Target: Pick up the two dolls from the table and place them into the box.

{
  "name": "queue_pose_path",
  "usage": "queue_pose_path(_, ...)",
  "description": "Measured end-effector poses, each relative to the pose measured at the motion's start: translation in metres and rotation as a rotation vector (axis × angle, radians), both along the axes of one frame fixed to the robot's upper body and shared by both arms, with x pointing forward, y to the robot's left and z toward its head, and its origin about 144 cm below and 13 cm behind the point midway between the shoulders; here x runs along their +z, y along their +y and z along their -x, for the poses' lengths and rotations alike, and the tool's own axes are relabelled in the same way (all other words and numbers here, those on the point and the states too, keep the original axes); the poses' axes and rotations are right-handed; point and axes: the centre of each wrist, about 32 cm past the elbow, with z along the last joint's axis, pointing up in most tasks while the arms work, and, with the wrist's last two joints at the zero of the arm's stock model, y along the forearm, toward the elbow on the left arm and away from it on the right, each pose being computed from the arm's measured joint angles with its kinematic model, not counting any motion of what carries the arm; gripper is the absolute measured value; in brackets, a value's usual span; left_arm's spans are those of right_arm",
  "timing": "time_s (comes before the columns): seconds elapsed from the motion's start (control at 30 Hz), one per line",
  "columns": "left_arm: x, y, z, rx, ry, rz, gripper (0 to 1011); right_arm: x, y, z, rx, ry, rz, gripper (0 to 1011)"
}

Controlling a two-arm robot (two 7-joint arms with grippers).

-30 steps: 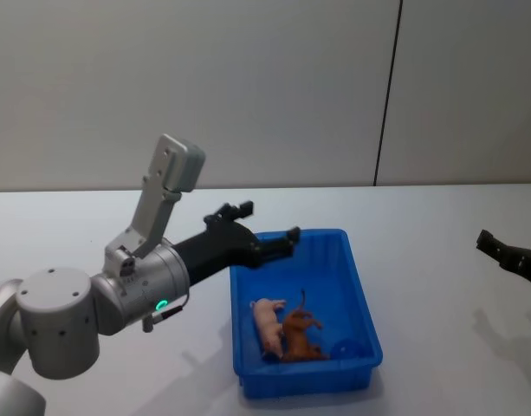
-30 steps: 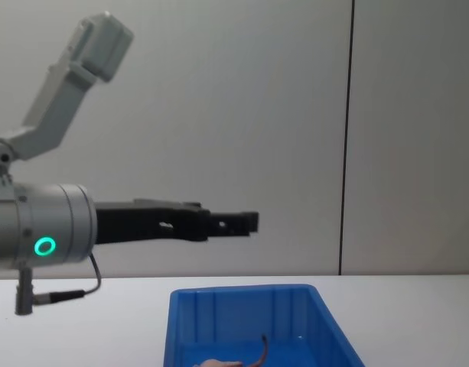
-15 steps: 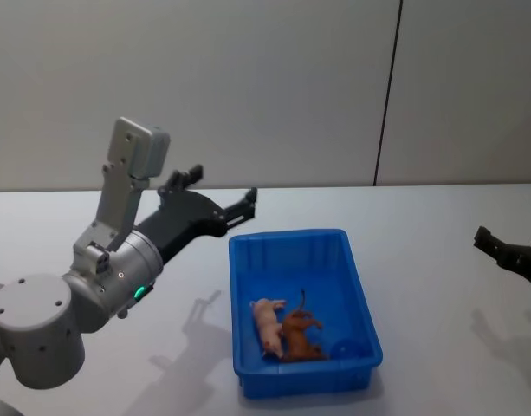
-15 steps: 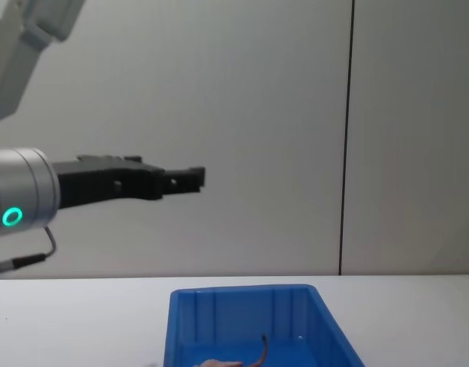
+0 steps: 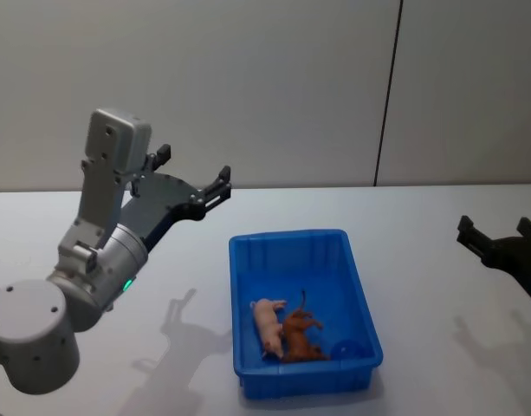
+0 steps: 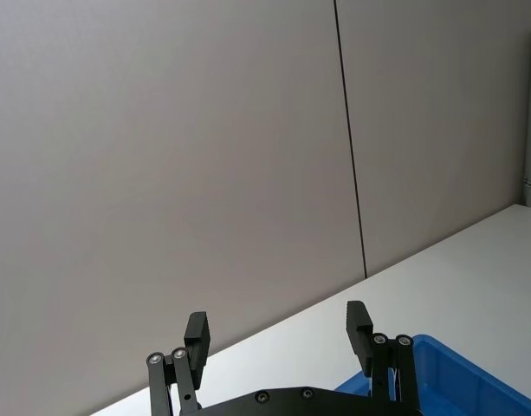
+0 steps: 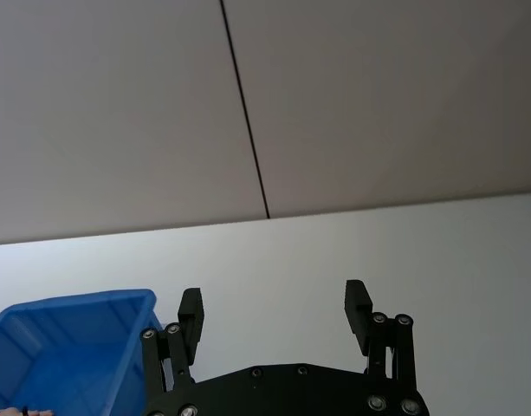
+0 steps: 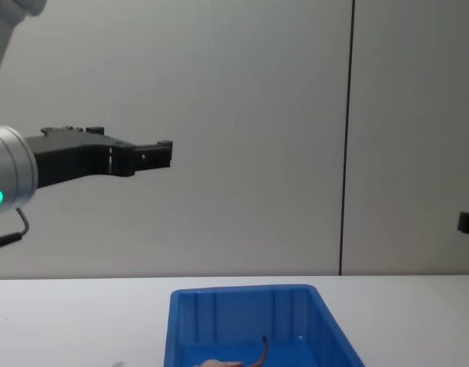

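Lifted leftward off the box (image 5: 360, 286), left end effector (image 5: 192, 173) gapes empty; right end effector (image 5: 497, 238) spread, dolls (image 5: 287, 331) inside.

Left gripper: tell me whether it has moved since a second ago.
Yes. The left gripper, open and empty, has drawn back leftward and upward, away from the bright blue plastic bin, whose back rim it overhung before.

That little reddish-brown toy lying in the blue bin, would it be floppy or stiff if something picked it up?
Probably somewhat rubbery: the reddish-brown doll has a thin tail that curves upward, which suggests soft moulded material. It looks light, being far smaller than the box. Lying on its side against the pink doll, it seems unlikely to roll.
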Motion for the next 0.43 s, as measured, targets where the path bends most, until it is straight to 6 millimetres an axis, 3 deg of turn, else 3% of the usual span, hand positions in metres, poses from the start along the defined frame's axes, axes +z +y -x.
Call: queue_pose_path(0.43, -0.034, -0.032, 0.006, -0.044, -0.055, -0.05, 1001, -0.009, 0.013, 0.014, 0.109, -0.161, 0.109, 1001)
